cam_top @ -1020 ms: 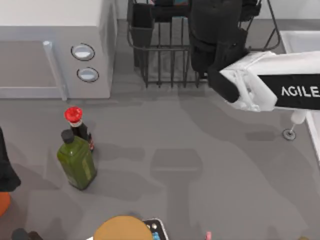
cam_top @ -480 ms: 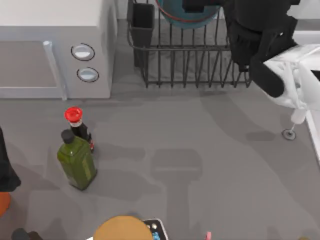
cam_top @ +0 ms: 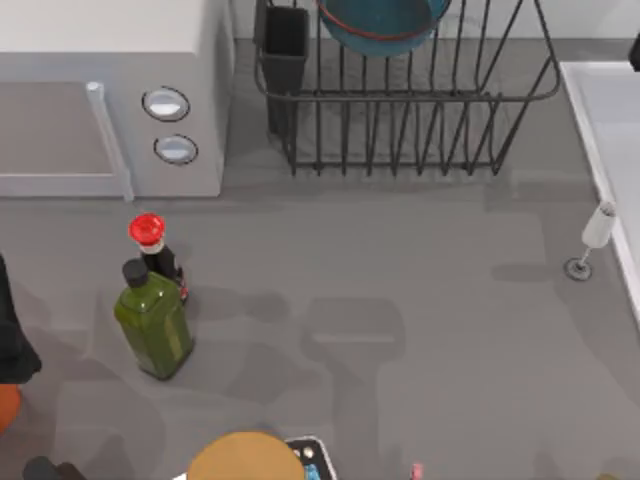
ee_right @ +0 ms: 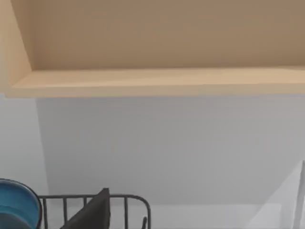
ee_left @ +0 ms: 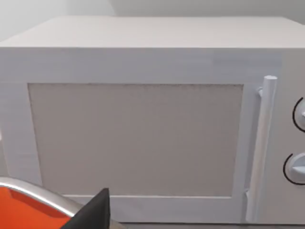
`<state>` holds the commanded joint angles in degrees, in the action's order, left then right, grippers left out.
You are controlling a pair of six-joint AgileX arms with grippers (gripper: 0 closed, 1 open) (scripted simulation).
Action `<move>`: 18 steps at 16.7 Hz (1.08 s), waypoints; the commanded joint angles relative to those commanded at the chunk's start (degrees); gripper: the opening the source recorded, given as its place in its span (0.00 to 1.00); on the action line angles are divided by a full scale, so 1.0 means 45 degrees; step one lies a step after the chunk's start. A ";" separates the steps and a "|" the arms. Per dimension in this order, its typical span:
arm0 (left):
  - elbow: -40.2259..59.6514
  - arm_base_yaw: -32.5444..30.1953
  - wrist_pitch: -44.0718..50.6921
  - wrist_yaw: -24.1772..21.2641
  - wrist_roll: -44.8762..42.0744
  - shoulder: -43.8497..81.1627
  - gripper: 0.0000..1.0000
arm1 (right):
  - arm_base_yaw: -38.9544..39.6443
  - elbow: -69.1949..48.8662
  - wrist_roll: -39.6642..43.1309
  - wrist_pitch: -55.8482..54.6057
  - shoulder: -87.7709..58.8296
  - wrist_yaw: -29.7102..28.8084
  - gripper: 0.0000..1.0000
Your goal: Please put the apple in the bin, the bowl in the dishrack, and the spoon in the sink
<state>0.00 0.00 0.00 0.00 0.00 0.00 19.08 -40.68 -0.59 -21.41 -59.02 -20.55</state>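
Grey table [cam_top: 400, 300], microwave [cam_top: 110, 90] at far left corner, dishrack [cam_top: 400, 130] along far edge, sink [cam_top: 610, 130] at right edge, green bottle [cam_top: 153, 320] near left edge

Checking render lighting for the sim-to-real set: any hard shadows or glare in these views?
Top view: soft, overlapping shadows on the table, falling right of the green bottle and under the dishrack; no glare. Left wrist view: microwave flat and evenly lit. Right wrist view: wooden shelf appears to shade the wall beneath it.
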 joint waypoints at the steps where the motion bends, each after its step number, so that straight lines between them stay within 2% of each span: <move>1: 0.0000 0.0000 0.0000 0.0000 0.0000 0.0000 1.00 | -0.0419 0.0887 0.0012 0.0464 0.1508 0.0442 1.00; 5: 0.0000 0.0000 0.0000 0.0000 0.0000 0.0000 1.00 | -0.2037 0.4355 0.0063 0.2276 0.7184 0.2175 1.00; 9: 0.0000 0.0000 0.0000 0.0000 0.0000 0.0000 1.00 | -0.3422 0.7277 0.0105 0.3824 1.1161 0.3663 1.00; 13: 0.0000 0.0000 0.0000 0.0000 0.0000 0.0000 1.00 | -0.4183 0.8928 0.0129 0.4692 1.2996 0.4505 1.00; 18: 0.0000 0.0000 0.0000 0.0000 0.0000 0.0000 1.00 | -0.4202 0.9019 0.0129 0.4735 1.3062 0.4545 1.00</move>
<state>0.00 0.00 0.00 0.00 0.00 0.00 0.17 -0.10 -0.01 -0.10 -0.24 -0.10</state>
